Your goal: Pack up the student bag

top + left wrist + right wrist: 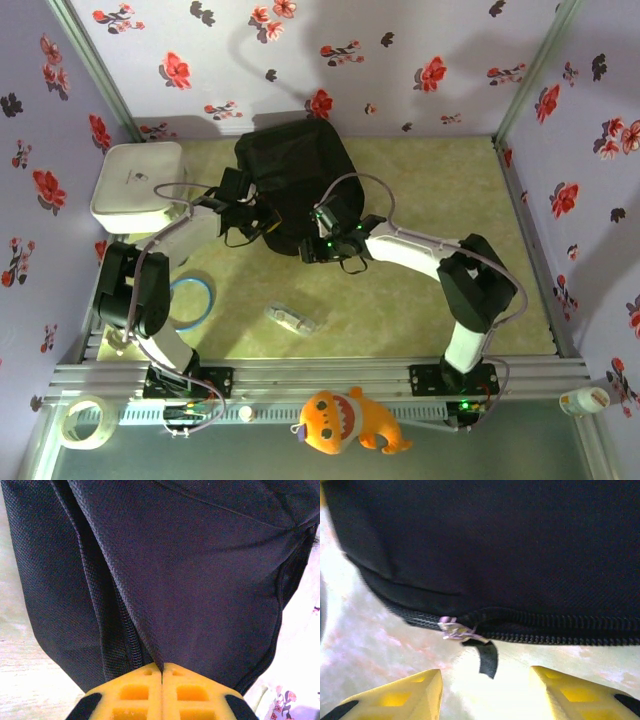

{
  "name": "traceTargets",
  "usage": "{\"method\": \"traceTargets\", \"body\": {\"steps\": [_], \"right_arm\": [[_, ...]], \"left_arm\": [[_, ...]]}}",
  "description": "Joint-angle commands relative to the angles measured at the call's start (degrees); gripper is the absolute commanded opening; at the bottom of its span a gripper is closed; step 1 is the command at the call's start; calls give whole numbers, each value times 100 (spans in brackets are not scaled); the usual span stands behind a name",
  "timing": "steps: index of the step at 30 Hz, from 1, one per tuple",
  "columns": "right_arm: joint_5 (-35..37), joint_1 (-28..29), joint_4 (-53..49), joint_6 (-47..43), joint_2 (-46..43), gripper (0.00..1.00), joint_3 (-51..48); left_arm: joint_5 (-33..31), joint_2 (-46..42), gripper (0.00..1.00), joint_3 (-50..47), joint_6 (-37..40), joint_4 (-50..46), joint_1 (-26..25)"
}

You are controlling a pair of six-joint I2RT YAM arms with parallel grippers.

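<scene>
The bag [295, 170] lay flat on the table [399, 272], towards the back and about midway across, its rounded end towards the arms; both arms reached in to its near edge. The left gripper [262, 222] sat at the bag's near left side; in the left wrist view its yellow fingers [135, 692] were pressed together with no gap, and a crease of the black cloth [200, 580] ran down into the seam between them, so the jaws were closed on a pinch of the bag. A zip [131, 650] ran along the cloth just left of that pinch. The right gripper [325, 248] sat at the bag's near edge, just right of the left one; in the right wrist view its fingers [415, 692] stood moderately apart with nothing between them but bare table. Just beyond them lay the bag's edge, with a pull [457, 629] on the zip line and a short black tab [487, 659] hanging from it towards the gap; neither finger touched them.

A white case [135, 180] stood at the back left, near the bag but apart from it; a blue ring [190, 298] lay by the left arm; a small clear thing [290, 319], too small to name, lay on the table in front of the bag. On the near rail sat a tape roll [84, 420] at the left and an orange toy [350, 420] in the middle.
</scene>
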Motion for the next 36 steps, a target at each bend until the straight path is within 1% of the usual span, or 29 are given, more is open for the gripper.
{"method": "traceTargets", "body": {"steps": [1,9,11,13,19,22,25,28,31,36], "right_arm": [[236,51,9,-331,183,47,281],[63,76,393,-509,334,44,391],[96,84,437,-528,339,42,393],[199,79,420,-529,356,37,395],[610,84,316,-487,153,12,211],[1096,84,221,-397,-129,6,-76],[1858,39,-10,-130,-389,4,-375],[2273,-92,-239,149,-522,3,-544],[2455,-248,-475,477,-553,3,-527],[2519,-481,-749,947,-557,4,-437]], "left_arm": [[121,-265,0,138,52,82,-26],[130,-248,0,156,40,86,-26],[139,-239,0,165,44,85,-27],[143,-223,0,164,50,84,-30],[119,-212,0,156,97,53,-7],[24,-204,0,97,104,34,67],[-171,-189,0,46,217,-60,91],[-204,-178,0,-36,252,-64,110],[-204,-129,0,-72,273,-62,118],[-195,-89,0,-90,283,-32,114]]}}
